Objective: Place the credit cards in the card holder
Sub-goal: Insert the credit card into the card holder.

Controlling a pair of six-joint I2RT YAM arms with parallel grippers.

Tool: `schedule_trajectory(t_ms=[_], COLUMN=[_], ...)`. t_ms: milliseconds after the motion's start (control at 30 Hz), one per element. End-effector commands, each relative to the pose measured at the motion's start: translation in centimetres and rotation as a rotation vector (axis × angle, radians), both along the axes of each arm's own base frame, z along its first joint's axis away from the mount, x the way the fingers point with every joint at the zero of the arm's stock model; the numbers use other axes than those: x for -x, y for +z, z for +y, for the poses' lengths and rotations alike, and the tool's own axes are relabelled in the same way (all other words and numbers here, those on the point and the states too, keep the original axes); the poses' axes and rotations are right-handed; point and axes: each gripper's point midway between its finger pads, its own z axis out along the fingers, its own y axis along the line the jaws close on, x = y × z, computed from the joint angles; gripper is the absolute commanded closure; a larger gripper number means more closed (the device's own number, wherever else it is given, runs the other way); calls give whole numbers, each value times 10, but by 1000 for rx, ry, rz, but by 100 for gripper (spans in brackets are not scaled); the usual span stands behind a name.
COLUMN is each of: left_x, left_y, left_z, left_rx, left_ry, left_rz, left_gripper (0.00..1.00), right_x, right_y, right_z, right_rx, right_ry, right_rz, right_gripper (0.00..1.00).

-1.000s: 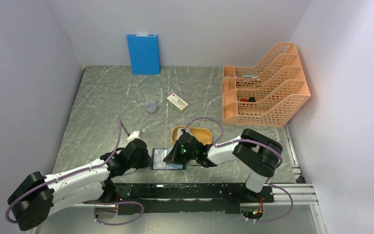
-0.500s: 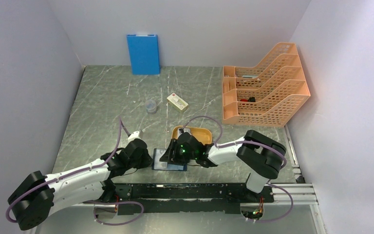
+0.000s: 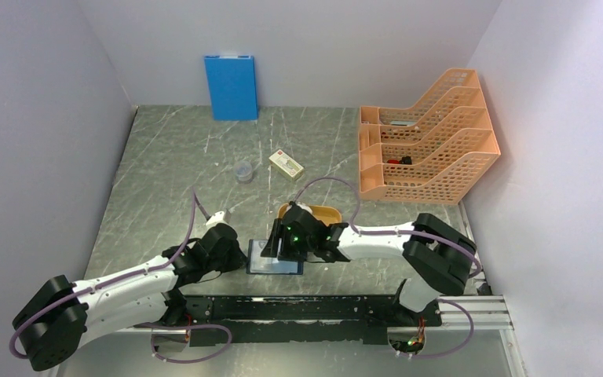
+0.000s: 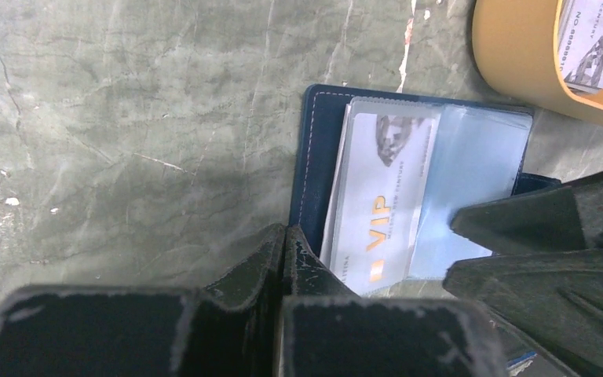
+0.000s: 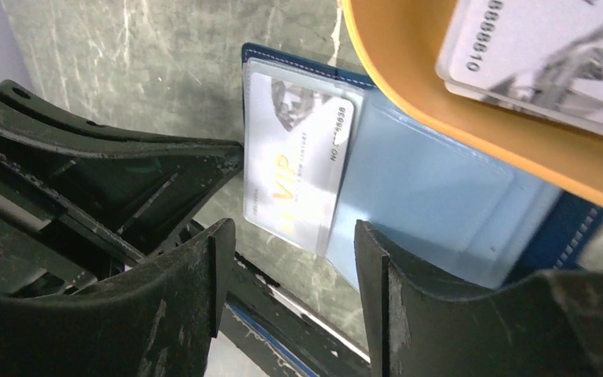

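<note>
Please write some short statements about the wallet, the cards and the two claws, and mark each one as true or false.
1. A VIP card lies on the open wallet. True.
2. The right claw is closed on that card. False: its fingers stand apart and hold nothing.
3. Another card lies in the orange tray. True.
4. The left claw is wide open. False: its fingers are pressed together beside the wallet's corner.
5. The blue folder lies flat on the table. False: it stands upright.
</note>
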Motion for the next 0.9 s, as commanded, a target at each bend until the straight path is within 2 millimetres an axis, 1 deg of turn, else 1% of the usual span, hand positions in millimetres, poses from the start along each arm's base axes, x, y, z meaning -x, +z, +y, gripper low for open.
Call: schedule_trajectory(t_ms=[0, 67, 133, 167, 233, 300, 333, 400, 500, 667, 733, 800, 867], left_x=[27, 26, 22, 21, 17, 13, 11, 8, 5, -2, -4, -7, -9], left_y=[-26, -23, -14, -10, 1, 14, 21, 33, 49, 66, 70, 72, 73], left_z=[28, 28, 26, 26, 25, 23, 21, 15, 1, -13, -18, -23, -23], left_rx=[-124, -124, -119, -118, -109, -96, -89, -61, -11, 8, 26, 41, 45], left_ry=[-14, -11, -8, -9, -8, -10, -15, -41, -103, -152, -154, -149, -129], left_rz=[108, 104, 87, 80, 58, 27, 11, -20, -59, -108, -121, -127, -132], left_gripper=[95, 95, 95, 95, 95, 95, 92, 85, 67, 48, 42, 38, 36], right_x=[-2, -3, -3, -7, -8, -2, 1, 6, 9, 1, -1, -9, -22], right_y=[8, 20, 37, 44, 55, 60, 59, 54, 47, 50, 50, 50, 63], right_z=[-15, -15, -17, -21, -32, -45, -50, -62, -76, -92, -96, -105, -108], right_rx=[69, 63, 60, 72, 90, 97, 100, 105, 93, 42, 51, 85, 72], right_ry=[8, 20, 39, 32, 41, 48, 49, 41, -2, -82, -93, -128, -154], right_rz=[-47, -70, -102, -134, -174, -187, -190, -190, -189, -254, -266, -281, -318], right_gripper=[40, 41, 43, 44, 46, 47, 48, 49, 51, 51, 51, 50, 49])
